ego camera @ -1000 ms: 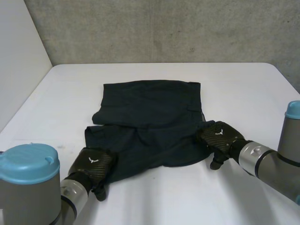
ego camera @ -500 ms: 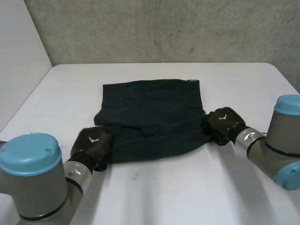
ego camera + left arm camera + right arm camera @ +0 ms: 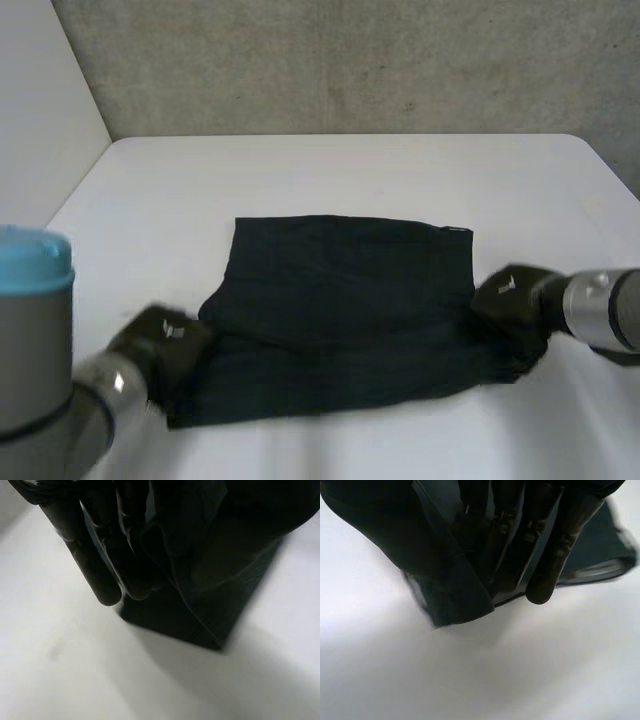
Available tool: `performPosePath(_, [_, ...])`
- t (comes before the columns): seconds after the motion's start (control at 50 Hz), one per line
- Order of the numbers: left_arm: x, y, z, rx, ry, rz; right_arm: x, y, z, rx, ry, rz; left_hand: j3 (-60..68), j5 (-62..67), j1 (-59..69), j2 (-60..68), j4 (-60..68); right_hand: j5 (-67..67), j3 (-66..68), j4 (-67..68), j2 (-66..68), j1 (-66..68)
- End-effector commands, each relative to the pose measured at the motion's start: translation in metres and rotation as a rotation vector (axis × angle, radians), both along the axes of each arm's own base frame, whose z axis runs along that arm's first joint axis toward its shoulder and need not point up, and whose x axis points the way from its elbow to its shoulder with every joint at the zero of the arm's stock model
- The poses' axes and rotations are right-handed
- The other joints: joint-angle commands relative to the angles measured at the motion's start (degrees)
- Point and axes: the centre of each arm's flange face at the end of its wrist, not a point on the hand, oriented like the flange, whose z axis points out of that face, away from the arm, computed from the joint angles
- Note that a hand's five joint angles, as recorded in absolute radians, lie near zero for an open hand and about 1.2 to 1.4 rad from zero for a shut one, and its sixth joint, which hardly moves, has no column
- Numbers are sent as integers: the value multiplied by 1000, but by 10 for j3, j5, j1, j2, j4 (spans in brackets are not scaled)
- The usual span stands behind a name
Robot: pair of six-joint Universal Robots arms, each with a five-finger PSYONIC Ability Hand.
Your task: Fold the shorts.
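Dark navy shorts [image 3: 340,300] lie folded on the white table [image 3: 350,170], their waistband edge on the far side. My left hand [image 3: 165,340] is at the near left corner of the shorts. In the left wrist view its fingers [image 3: 100,565] are closed against the cloth [image 3: 220,580], which hangs bunched beside them with a corner just over the table. My right hand [image 3: 512,300] is at the right edge near the near corner. In the right wrist view its fingers [image 3: 540,545] pinch a fold of the shorts [image 3: 445,580] that droops to the table.
A concrete wall [image 3: 350,60] runs behind the table and a white panel [image 3: 40,130] stands at the far left. Bare table top lies beyond the shorts and along the near edge [image 3: 400,450].
Both hands have closed on the near corners of the shorts. They have drawn the cloth towards me and a little to the right; the near hem now lies straighter.
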Motion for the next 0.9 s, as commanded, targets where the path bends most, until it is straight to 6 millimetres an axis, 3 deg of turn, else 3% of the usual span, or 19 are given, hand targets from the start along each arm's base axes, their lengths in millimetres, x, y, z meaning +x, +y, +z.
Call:
performPosePath(0.02, [-35,-78,19,-274,144,22,34,-42,-5,-130,-126,-32,118,135,152,115,110,149,125,119,124,252])
performPosePath(0.08, [-51,-113,21,-366,190,31,45,-60,-9,-204,-151,-49,118,135,152,115,110,149,125,119,124,252])
performPosePath(0.2, [-77,-172,0,-433,209,65,57,-109,-20,-439,-178,-121,118,135,152,115,110,149,125,119,124,252])
performPosePath(0.4, [-101,-227,-39,-506,231,91,80,-157,-70,-651,-227,-98,118,135,152,115,110,149,125,119,124,252])
performPosePath(0.42, [-103,-231,-43,-516,237,89,83,-159,-74,-674,-231,-87,-68,-51,-35,-71,-76,-87,-111,-117,-112,17])
performPosePath(0.46, [-106,-233,-45,-526,245,89,87,-161,-73,-708,-243,-85,-449,-433,-416,-453,-457,-551,-575,-581,-576,-448])
performPosePath(0.48, [-105,-235,-44,-531,247,95,88,-163,-72,-727,-250,-86,-582,-565,-548,-585,-590,-551,-575,-581,-576,-448])
performPosePath(0.56, [-111,-228,-46,-522,258,85,90,-162,-52,-758,-323,-117,-582,-565,-548,-585,-590,-551,-575,-581,-576,-448])
performPosePath(0.62, [-108,-220,-43,-503,248,90,80,-153,-20,-732,-430,-190,-582,-565,-548,-585,-590,-551,-575,-581,-576,-448])
performPosePath(0.66, [-104,-210,-31,-497,245,91,73,-136,1,-669,-520,-234,-582,-565,-548,-585,-590,-551,-575,-581,-576,-448])
performPosePath(0.72, [-98,-197,-26,-470,239,90,65,-112,8,-545,-567,-274,-579,-563,-546,-583,-587,-551,-575,-581,-576,-448])
performPosePath(0.8, [-84,-170,-18,-420,235,91,55,-80,-4,-333,-552,-306,-582,-565,-548,-585,-590,-507,-531,-537,-532,-403])
performPosePath(0.9, [-72,-147,-19,-364,237,94,34,-63,-33,-143,-497,-375,-582,-565,-548,-585,-590,-464,-489,-494,-489,-361])
